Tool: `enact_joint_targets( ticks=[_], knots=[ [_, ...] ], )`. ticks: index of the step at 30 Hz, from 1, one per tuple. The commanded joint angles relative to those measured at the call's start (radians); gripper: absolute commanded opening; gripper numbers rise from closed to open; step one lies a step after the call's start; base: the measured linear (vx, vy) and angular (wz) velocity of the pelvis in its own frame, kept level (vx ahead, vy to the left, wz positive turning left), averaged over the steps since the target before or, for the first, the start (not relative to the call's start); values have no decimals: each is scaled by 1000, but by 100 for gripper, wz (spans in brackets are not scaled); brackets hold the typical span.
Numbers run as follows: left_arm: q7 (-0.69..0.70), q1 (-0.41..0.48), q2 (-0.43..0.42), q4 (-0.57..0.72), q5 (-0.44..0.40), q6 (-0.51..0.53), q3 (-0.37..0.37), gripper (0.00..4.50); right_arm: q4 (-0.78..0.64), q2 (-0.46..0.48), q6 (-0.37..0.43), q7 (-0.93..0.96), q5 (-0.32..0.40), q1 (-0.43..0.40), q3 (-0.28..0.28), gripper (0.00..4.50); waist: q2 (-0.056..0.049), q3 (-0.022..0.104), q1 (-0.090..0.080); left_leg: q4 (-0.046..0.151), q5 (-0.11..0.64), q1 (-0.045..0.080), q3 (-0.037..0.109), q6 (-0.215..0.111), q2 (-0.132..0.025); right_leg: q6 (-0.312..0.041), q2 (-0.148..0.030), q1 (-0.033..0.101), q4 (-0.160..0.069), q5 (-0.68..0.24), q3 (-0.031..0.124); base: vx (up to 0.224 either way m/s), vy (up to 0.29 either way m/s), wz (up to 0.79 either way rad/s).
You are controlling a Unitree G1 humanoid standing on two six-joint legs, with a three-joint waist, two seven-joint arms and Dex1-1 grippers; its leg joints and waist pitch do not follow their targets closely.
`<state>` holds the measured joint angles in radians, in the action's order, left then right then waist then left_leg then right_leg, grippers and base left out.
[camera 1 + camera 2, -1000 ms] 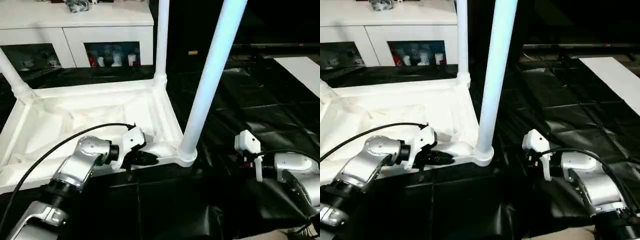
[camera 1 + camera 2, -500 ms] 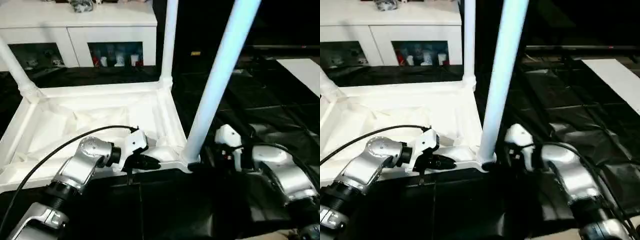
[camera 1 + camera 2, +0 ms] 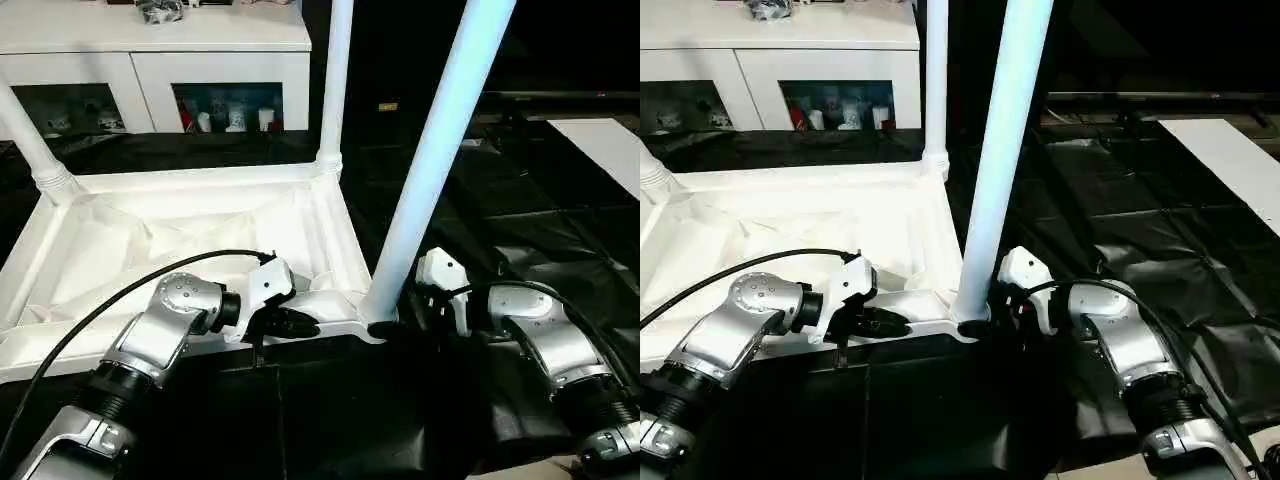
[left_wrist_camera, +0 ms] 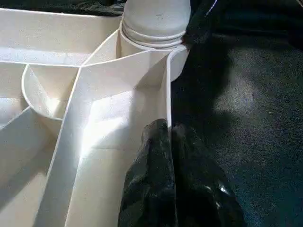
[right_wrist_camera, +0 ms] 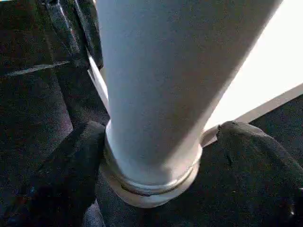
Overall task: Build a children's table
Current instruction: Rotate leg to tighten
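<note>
Right gripper point(image 5: 151, 156) has closed in on the near-corner leg point(image 3: 430, 180), fingers spread around its base; left gripper point(image 4: 168, 137), pinching the tabletop point(image 3: 200, 230) rim, steadies it.

Cabinet point(image 3: 150, 45): white, upper left of frame; two glass doors.
Cabinet contents point(image 3: 225, 112): small items behind right glass door; type not discernible.
Floor covering point(image 3: 520, 215): black, creased sheeting.
White panel point(image 3: 605, 145): flat, right edge of frame.
</note>
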<state>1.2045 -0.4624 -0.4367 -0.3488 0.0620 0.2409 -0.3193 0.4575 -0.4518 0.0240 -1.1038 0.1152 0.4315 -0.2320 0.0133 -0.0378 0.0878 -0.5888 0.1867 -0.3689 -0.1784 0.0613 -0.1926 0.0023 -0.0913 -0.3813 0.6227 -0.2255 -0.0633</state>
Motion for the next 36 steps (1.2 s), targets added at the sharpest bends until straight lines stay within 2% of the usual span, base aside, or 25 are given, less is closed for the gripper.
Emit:
enact_joint_targets(
  ticks=[1, 3, 7, 11, 15, 24, 27, 30, 33, 35, 36],
  knots=[
    [14, 23, -1, 7, -14, 16, -36, 0, 10, -4, -14, -1, 8, 14, 19, 373, 2, 55, 0, 63, 118, 12, 7, -76, -39, -282, -52, 45, -57, 36, 42, 0, 0, 0],
    [14, 23, -1, 6, -13, 16, -36, 0, 9, -4, -16, -3, 9, 13, 20, 368, 2, 55, -1, 63, 117, 12, 7, -76, -39, -282, -51, 45, -56, 40, 42, 0, 0, 0],
    [12, 21, -1, 2, -15, 16, -38, 0, 17, -1, -30, -7, 13, 12, 23, 330, 1, 56, -1, 62, 116, 12, 7, -78, -39, -288, -51, 45, -55, 51, 42, 0, 0, 0],
    [14, 22, -3, 5, -15, 20, -40, 0, 17, 3, -35, -12, 12, 6, 22, 287, 2, 54, -1, 63, 132, 12, 7, -74, -39, -283, -52, 45, -58, 21, 43, 0, 0, 0],
    [19, 23, -6, 8, -15, 28, -44, 0, 21, 9, -43, -14, 8, 0, 20, 268, 2, 55, -1, 63, 122, 12, 8, -74, -39, -283, -51, 45, -56, 32, 42, 0, 0, 0],
    [18, 28, -5, 15, -13, 32, -49, 0, 33, 48, -47, 32, 21, -8, 36, 263, 2, 54, -4, 64, 130, 11, 8, -73, -38, -283, -52, 45, -58, 20, 42, 0, 0, 0],
    [0, 26, 10, 13, -12, 34, -47, 0, 35, 87, -39, 95, 26, -12, 53, 262, 2, 51, -12, 68, 162, 9, 9, -56, -38, -275, -53, 44, -62, -30, 43, 0, 0, 0],
    [-87, 12, 57, -24, -40, 25, -44, 0, 34, 163, -10, 203, 34, -24, 72, 262, -2, 49, -20, 72, 181, 12, 11, -35, -39, -266, -54, 41, -68, -72, 44, 0, 0, 0],
    [-189, -4, 127, -66, -67, 38, -48, 0, -7, 269, 27, 302, 46, -72, 70, 262, -2, 46, -24, 76, 214, 14, 10, -17, -39, -246, -54, 37, -76, -127, 46, 0, 0, 0],
    [-248, -12, 165, -87, -81, 53, -48, 0, -24, 316, 35, 354, 31, -95, 58, 261, -1, 41, -23, 83, 260, 17, 13, 3, -40, -220, -54, 34, -84, -200, 46, 0, 0, 0],
    [-285, -17, 189, -99, -88, 60, -46, 0, -24, 345, 50, 388, 30, -101, 59, 261, -4, 40, -22, 84, 283, 20, 14, 9, -39, -213, -55, 32, -88, -233, 46, 0, 0, 0]
  ],
)
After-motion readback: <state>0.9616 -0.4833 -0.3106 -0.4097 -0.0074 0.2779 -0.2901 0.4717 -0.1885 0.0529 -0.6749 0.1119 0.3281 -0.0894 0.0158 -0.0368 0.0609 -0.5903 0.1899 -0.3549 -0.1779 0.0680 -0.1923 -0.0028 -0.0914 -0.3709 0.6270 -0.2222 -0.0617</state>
